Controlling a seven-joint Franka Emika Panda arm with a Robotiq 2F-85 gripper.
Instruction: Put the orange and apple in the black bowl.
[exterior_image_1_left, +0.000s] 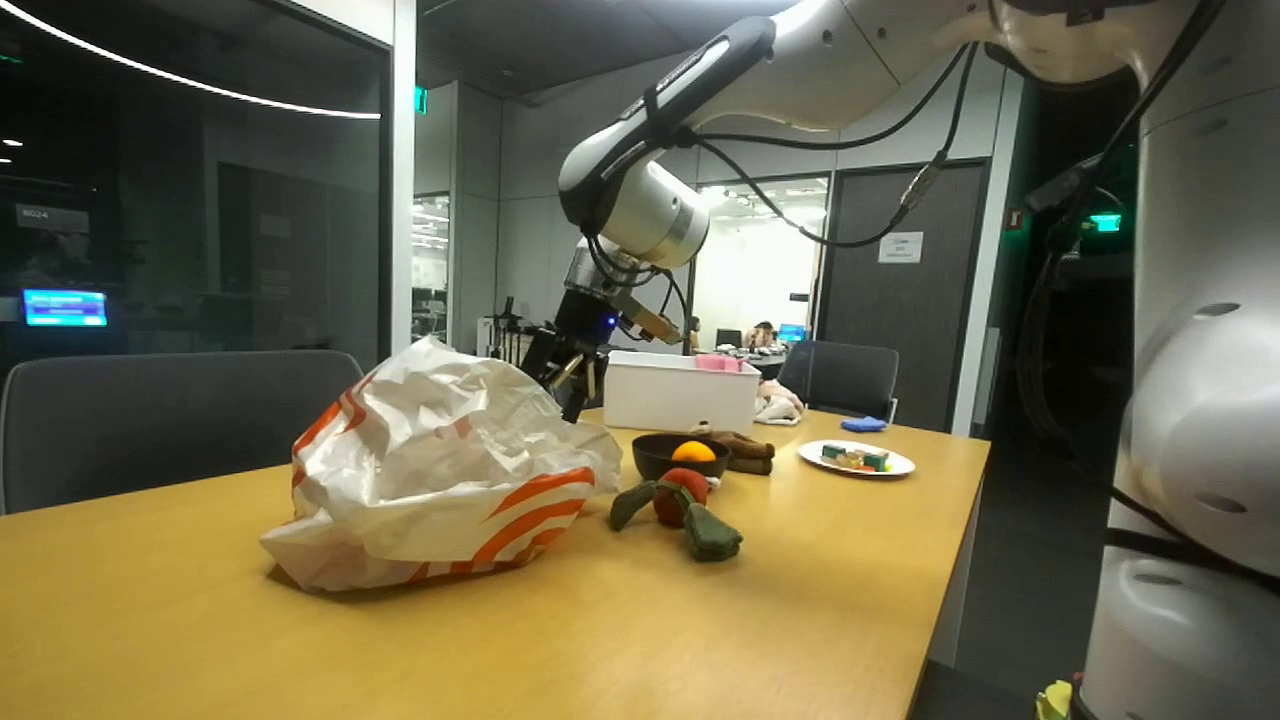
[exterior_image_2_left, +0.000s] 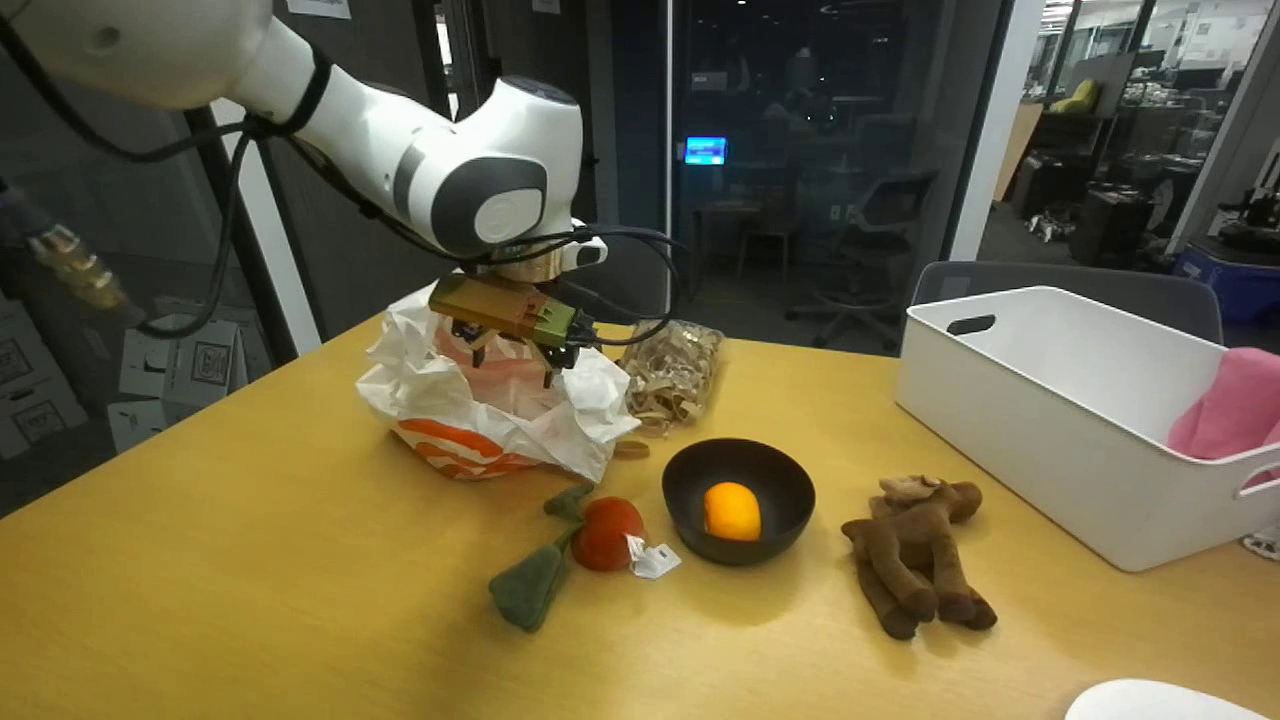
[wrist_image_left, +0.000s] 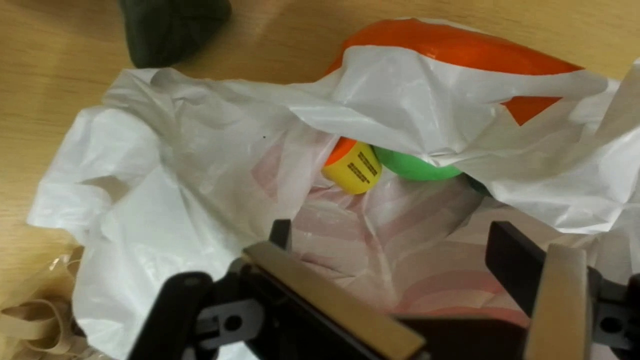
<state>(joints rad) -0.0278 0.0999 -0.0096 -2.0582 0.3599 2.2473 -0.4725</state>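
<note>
The orange (exterior_image_2_left: 733, 512) rests inside the black bowl (exterior_image_2_left: 690, 480); an exterior view also shows the orange (exterior_image_1_left: 693, 453) there. My gripper (exterior_image_2_left: 513, 362) is over the mouth of the crumpled white bag (exterior_image_2_left: 480, 440), its jaws wide apart with nothing between them. Looking down in the wrist view, the gripper (wrist_image_left: 390, 245) faces the bag's pinkish inside. A yellow can (wrist_image_left: 356, 172) and part of a green rounded thing (wrist_image_left: 417, 166) lie in there, half covered by a fold. Beside the bowl is a red round toy (exterior_image_2_left: 608, 533) with green leaves. Which thing is the apple, I cannot tell.
A brown plush animal (exterior_image_2_left: 915, 555) lies near the bowl. Behind it stands a white bin (exterior_image_2_left: 1060, 440) with a pink cloth (exterior_image_2_left: 1235, 405). A white plate (exterior_image_1_left: 815, 453) carries small blocks. A clear packet of tan bands (exterior_image_2_left: 675, 375) sits next to the bag.
</note>
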